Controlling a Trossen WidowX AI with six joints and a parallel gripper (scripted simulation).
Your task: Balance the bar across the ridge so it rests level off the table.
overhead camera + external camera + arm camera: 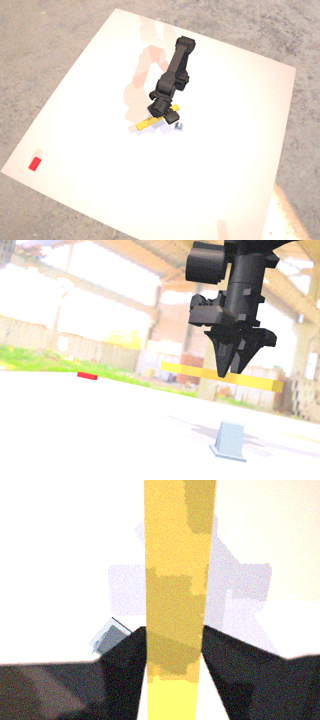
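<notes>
Bar hangs clear above the table, clamped by the gripper pointing straight down; the ridge seems slightly off to one side.

the bar hangs in the air above the table, pinched near its middle between the fingers of the gripper. the ridge stands on the table below the bar, apart from it. a small block lies far off, near a table corner.
</notes>
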